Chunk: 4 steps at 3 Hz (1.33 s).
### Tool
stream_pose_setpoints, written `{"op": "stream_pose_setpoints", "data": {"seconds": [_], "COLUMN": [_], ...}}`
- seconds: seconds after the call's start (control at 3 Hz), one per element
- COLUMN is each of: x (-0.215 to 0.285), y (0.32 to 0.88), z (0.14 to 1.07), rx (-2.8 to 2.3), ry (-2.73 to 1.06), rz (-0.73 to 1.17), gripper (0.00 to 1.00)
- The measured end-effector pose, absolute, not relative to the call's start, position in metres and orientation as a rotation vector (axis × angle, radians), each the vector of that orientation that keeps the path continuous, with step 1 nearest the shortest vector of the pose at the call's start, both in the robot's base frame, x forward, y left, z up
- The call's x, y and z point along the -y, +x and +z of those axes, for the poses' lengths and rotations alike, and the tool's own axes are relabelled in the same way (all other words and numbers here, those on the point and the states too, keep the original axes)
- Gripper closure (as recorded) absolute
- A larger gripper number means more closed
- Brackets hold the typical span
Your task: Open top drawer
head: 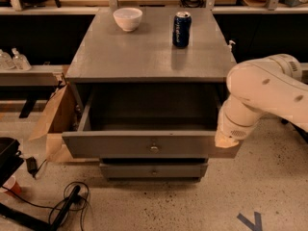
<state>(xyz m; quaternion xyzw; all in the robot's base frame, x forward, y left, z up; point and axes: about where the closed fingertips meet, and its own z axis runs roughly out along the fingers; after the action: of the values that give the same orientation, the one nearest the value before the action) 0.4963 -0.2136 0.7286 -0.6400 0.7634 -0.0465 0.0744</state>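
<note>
The top drawer (144, 146) stands pulled far out of the grey cabinet (144, 57). Its wide grey front has a small round brass knob (154, 148) at centre, and its deep box looks empty. My white arm (269, 95) comes in from the right. My gripper (226, 139) is at the right end of the drawer front, by its top edge, mostly hidden behind the wrist.
A white bowl (127, 18) and a dark blue can (181, 29) stand on the cabinet top. A lower drawer front (154, 170) shows below. An open cardboard box (53, 124) is at the cabinet's left. Cables (62, 206) lie on the floor at front left.
</note>
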Motion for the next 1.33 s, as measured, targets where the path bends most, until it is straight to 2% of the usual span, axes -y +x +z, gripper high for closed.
{"op": "stream_pose_setpoints", "data": {"seconds": [0.33,1.0,1.33], "x": [0.206,0.175,0.169], "y": [0.506,0.554,0.561], "z": [0.73,0.719,0.715], "rx": [-2.234,-2.084,-2.062], "ry": [-1.932,-2.024,-2.045], "rz": [-0.171,-0.22,-0.212], "gripper": [0.43,0.0,0.0]}}
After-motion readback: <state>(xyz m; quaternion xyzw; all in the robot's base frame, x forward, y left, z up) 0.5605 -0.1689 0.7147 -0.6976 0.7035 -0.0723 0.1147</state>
